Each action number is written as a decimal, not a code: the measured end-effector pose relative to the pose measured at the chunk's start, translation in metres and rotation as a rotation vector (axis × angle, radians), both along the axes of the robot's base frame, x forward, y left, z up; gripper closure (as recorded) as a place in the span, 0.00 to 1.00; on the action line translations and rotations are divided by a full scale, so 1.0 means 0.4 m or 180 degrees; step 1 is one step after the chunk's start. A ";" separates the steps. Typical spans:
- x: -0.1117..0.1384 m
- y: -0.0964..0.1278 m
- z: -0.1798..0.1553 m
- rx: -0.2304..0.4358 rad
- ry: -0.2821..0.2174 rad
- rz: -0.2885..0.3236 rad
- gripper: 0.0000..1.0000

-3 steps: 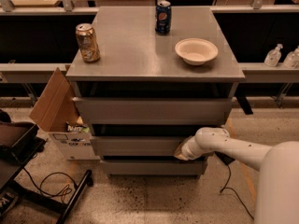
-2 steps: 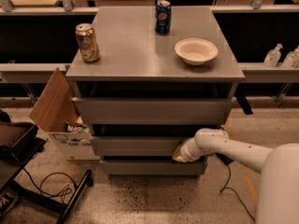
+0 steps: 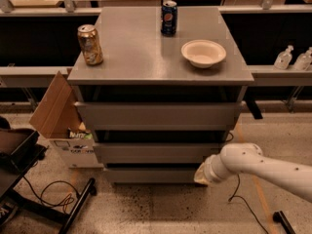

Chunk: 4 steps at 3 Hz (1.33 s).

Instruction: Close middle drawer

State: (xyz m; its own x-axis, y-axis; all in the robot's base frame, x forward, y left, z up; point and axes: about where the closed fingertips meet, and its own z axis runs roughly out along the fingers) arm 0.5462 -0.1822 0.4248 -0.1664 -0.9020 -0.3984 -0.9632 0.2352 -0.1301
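The grey cabinet point(image 3: 161, 48) has three drawer fronts. The middle drawer point(image 3: 151, 153) is the second one, a plain flat grey front with no handle, and a dark gap shows above it. Its tray is hidden. The uppermost drawer front point(image 3: 156, 116) stands further out than it. My gripper point(image 3: 200, 173) is at the end of the white arm point(image 3: 258, 167), which comes in from the right. It sits low at the cabinet's front right, seen against the lowest drawer front point(image 3: 146, 175), just under the middle drawer's right end.
On the cabinet top stand a gold can point(image 3: 90, 44), a dark blue can point(image 3: 168, 17) and a white bowl point(image 3: 203, 52). An open cardboard box point(image 3: 61, 116) sits at the left. Cables point(image 3: 53, 194) and a black stand leg point(image 3: 78, 204) lie on the floor at the left.
My gripper has moved a little up and back from the cabinet, from the middle drawer's front to where it shows below its right end. The cans, the bowl and the box have not moved.
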 end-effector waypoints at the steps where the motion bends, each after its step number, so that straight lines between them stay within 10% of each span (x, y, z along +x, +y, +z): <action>1: -0.122 -0.110 0.129 -0.0403 -0.0025 -0.0024 1.00; 3: -0.090 -0.359 0.571 -0.1063 -0.0870 -0.0622 1.00; 4: -0.088 -0.361 0.588 -0.1072 -0.0896 -0.0659 1.00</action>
